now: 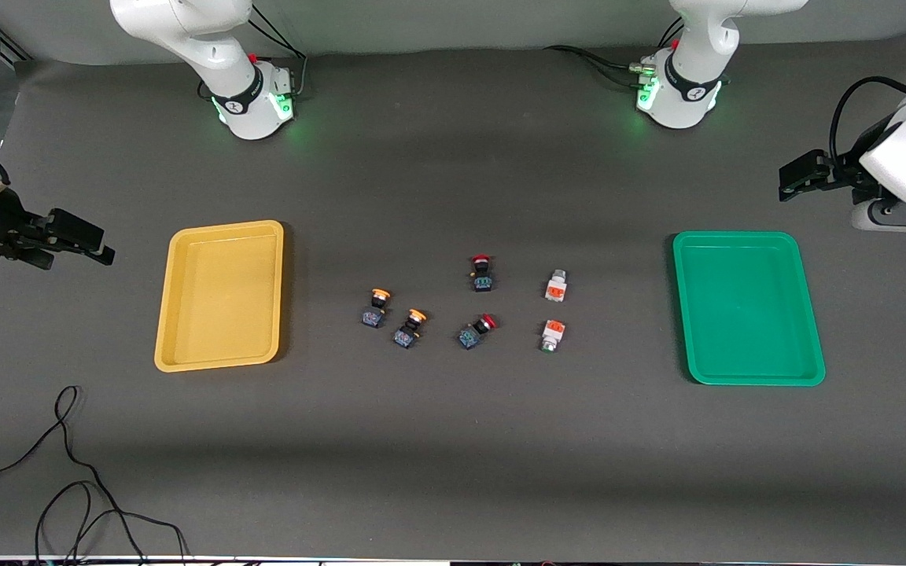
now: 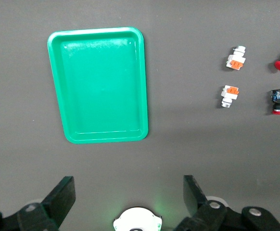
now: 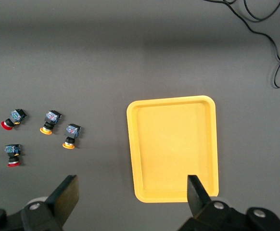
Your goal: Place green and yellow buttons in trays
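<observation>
1. both pincers hang in the air at the ends of a dark grey tabletop (image 1: 453,472), each arm waiting.
2. left pincer (image 1: 793,178) hovers over the tabletop at the left arm's end, just past a shallow green plastic tray with rounded corners (image 1: 813,334); in the left wrist view its black fingers (image 2: 63,195) stand wide apart, holding nothing, with the green tray (image 2: 58,96) ahead of them and the buttons to its right.
3. right pincer (image 1: 91,244) hovers at the right arm's end, beside a shallow yellow plastic tray of the same shape (image 1: 166,314); its fingers (image 3: 68,192) are likewise spread and empty in the right wrist view, over that tray's rim (image 3: 130,144).
4. neither tray holds a button.
5. between the trays lie six small push-button switches, all on the tabletop.
6. two yellow-orange capped switches on black-blue bodies (image 1: 376,307) (image 1: 409,328) sit side by side nearest the yellow tray, well apart from it.
7. two white-bodied switches with orange blocks (image 1: 555,286) (image 1: 552,334) lie toward the green tray, one nearer the front camera than the other.
8. two red-capped switches with dark bodies (image 1: 482,273) (image 1: 476,331) rest in the middle, between the yellow-capped pair and the white pair.
9. a loose black cable (image 1: 68,472) curls on the tabletop near the front camera, at the right arm's end.
</observation>
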